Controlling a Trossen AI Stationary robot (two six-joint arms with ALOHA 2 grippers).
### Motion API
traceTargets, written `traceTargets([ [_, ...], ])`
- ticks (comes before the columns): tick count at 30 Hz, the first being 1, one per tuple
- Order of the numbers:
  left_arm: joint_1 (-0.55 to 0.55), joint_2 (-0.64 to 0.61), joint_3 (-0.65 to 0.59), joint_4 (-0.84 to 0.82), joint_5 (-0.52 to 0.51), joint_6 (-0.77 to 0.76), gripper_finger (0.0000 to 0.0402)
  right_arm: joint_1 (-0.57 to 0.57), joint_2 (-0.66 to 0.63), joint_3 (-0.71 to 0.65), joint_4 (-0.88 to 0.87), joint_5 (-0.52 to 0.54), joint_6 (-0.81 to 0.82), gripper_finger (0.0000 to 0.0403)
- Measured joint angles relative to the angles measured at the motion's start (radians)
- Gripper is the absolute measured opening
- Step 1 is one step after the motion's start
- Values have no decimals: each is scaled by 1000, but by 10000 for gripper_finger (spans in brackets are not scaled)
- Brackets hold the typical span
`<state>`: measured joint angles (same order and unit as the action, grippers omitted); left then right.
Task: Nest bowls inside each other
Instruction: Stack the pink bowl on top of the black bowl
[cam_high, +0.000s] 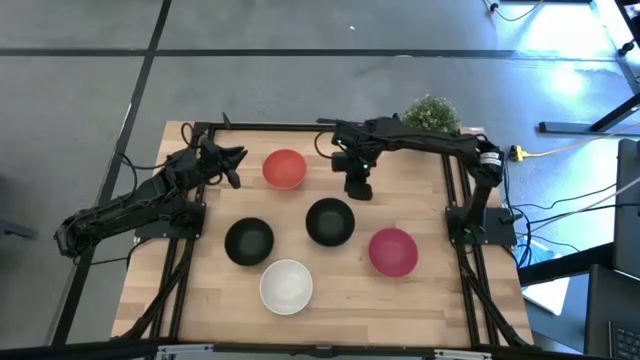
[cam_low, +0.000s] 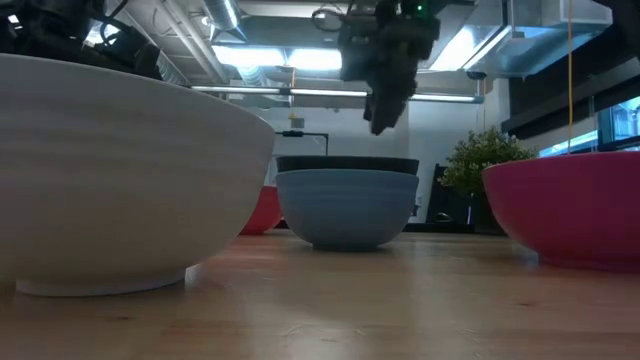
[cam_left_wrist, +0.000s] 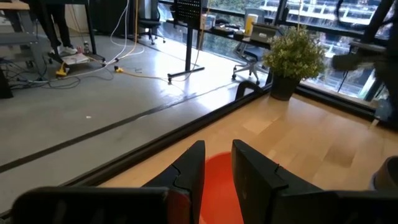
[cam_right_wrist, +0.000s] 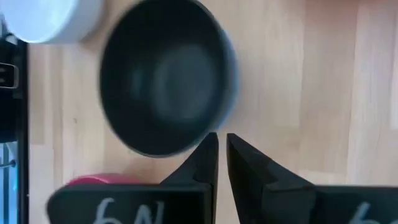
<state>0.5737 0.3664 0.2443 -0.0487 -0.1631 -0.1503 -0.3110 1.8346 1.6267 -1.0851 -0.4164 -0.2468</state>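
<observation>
— High view, left side first: what do you have there?
— My left gripper (cam_high: 234, 166) hangs just beside the red bowl (cam_high: 284, 168), fingers a narrow gap apart, holding nothing. Nearer me sit a black bowl (cam_high: 249, 241) and the white bowl (cam_high: 286, 285) on the desk (cam_high: 420, 290).
— And to the right?
— My right gripper (cam_high: 358, 190), almost pinched together and empty, hovers above a black bowl nested in the blue bowl (cam_low: 346, 208). The pink bowl (cam_high: 393, 251) sits farther right.
</observation>
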Motion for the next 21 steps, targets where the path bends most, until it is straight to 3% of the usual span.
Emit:
traceTargets([
  [9,0,0,0,-50,0,0,74,73,-214,-136,39,41,116,36],
  [17,0,0,0,-49,0,-5,74,137,-497,-504,320,68,296,36],
  [21,0,0,0,-49,0,-31,74,171,-603,-647,374,103,367,36],
])
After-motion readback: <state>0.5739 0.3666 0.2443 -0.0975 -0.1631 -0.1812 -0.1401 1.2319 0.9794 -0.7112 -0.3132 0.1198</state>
